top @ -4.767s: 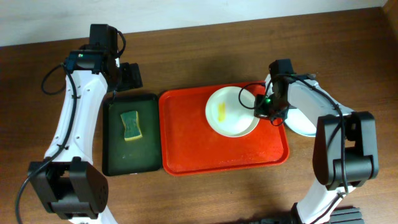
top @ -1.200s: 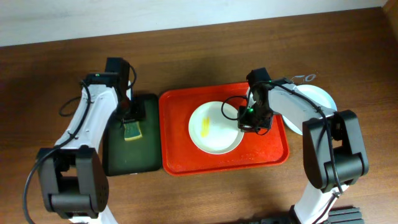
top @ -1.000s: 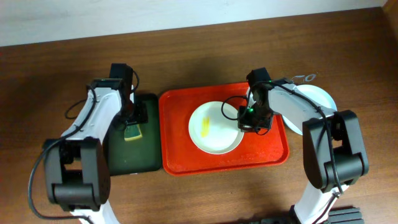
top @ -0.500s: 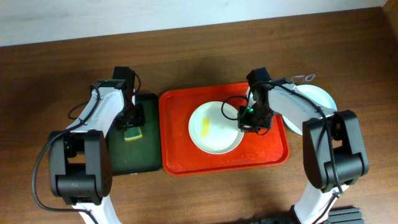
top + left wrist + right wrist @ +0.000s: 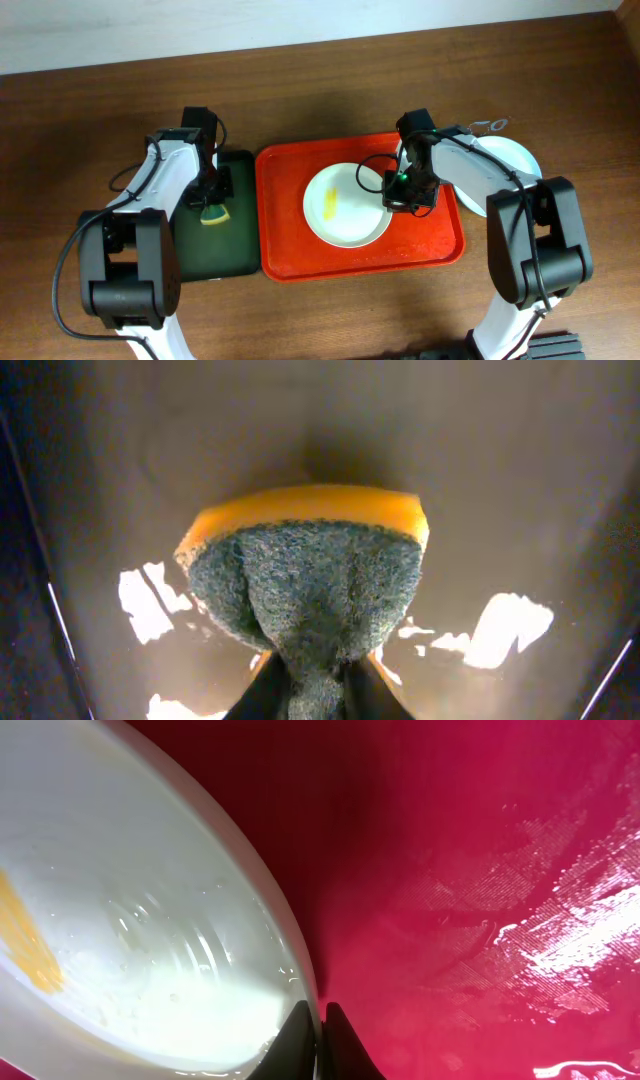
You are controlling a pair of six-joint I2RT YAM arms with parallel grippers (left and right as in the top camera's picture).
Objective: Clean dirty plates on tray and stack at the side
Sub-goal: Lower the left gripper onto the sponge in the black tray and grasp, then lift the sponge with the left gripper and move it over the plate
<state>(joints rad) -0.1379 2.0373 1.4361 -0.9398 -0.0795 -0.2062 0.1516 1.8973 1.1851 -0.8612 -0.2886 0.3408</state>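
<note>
— While the left jaws are pinched narrow on the yellow foam sponge with the dark green scouring face (image 5: 310, 570), what is the correct way to begin the wipe?
— Carry the sponge clear of the narrow dark green plastic tray (image 5: 205, 250) and across to the round cream-white plate (image 5: 345, 205). That plate sits near the middle of the large red rectangular plastic tray (image 5: 290, 250).
— What steadies the plate?
— The right jaws are closed on its right rim. Hold that clamp firm, since the glossy tray floor would probably let the plate slide.
— Where should pressure go?
— On the yellow smear (image 5: 329, 203), just left of the plate's centre. Short strokes toward the clamped rim should limit tipping.
— And afterward?
— Stack it on the pale round plate (image 5: 512, 158) beyond the tray's right edge, on the brown wooden counter (image 5: 300, 90).
</note>
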